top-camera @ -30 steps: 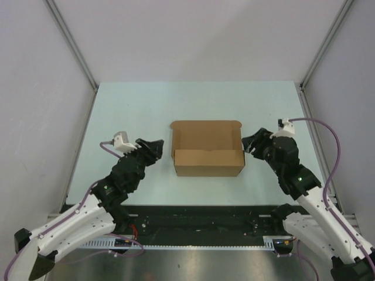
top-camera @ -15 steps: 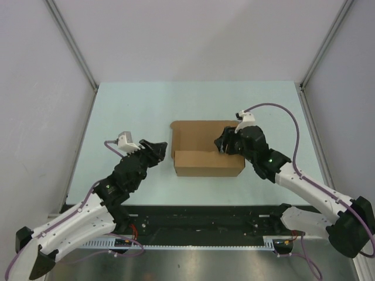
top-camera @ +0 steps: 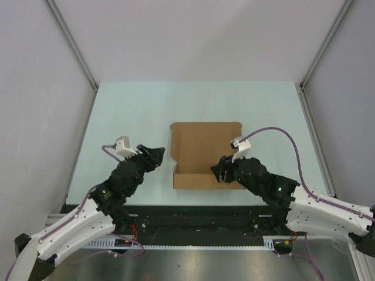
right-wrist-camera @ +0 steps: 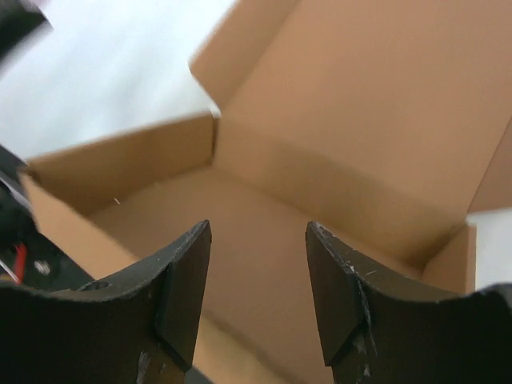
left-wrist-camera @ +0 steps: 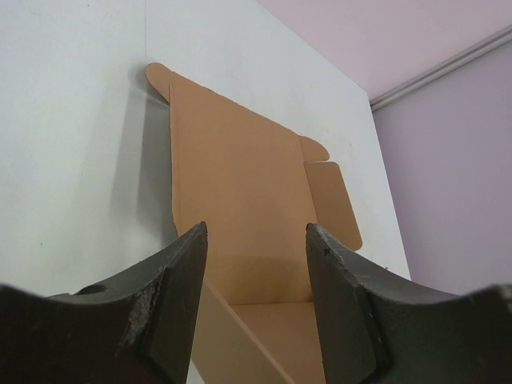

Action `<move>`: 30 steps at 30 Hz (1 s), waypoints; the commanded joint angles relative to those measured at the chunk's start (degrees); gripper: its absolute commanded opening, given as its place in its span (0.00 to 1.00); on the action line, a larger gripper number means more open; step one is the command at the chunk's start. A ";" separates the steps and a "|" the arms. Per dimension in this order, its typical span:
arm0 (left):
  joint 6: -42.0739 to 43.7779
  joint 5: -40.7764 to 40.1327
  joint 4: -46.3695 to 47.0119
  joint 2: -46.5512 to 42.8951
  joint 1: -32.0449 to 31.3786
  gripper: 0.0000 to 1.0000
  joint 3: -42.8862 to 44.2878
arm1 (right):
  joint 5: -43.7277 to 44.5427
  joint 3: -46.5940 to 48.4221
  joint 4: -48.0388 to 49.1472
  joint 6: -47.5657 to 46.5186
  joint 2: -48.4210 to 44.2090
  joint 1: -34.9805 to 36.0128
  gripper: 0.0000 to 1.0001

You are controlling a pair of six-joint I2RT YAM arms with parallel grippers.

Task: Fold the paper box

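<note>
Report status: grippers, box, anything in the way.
Left gripper open, beside the box. Right gripper open, at its near edge. Lid open. Nothing in the way.

Lighting bright, even, diffuse.
Overhead view sharp. Right wrist view smeared, upper left washed out to white. Left wrist view: paper box (left-wrist-camera: 240,184) throws soft shadow leftward onto table (left-wrist-camera: 72,120).

We are holding our left arm (top-camera: 88,208) angled up from the lower left, left gripper (top-camera: 156,154) parted and empty; our right arm (top-camera: 319,206) is slanting in from the lower right, right gripper (top-camera: 217,172) likewise parted.
</note>
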 commanded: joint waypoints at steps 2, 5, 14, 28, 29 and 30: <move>-1.51 1.00 -2.47 -1.32 0.29 0.57 -0.71 | 10.01 -4.59 -6.59 5.68 -2.47 8.58 0.56; -2.30 1.43 -2.39 -2.02 0.21 0.57 -1.77 | 12.49 -6.52 -7.91 8.14 -2.03 12.10 0.56; -3.89 2.58 -2.92 -1.85 0.29 0.57 -4.49 | 14.96 -9.95 -3.79 9.12 4.72 13.78 0.57; -5.82 5.48 -1.16 -0.97 0.21 0.57 -8.09 | 15.05 -8.29 5.70 7.36 24.24 6.59 0.56; -6.26 5.39 -0.90 -0.62 0.21 0.57 -8.27 | 14.61 -7.85 6.14 6.92 25.21 5.53 0.56; -6.52 4.78 -0.38 -0.53 0.29 0.57 -8.54 | 13.99 -7.58 7.02 6.39 25.82 4.74 0.56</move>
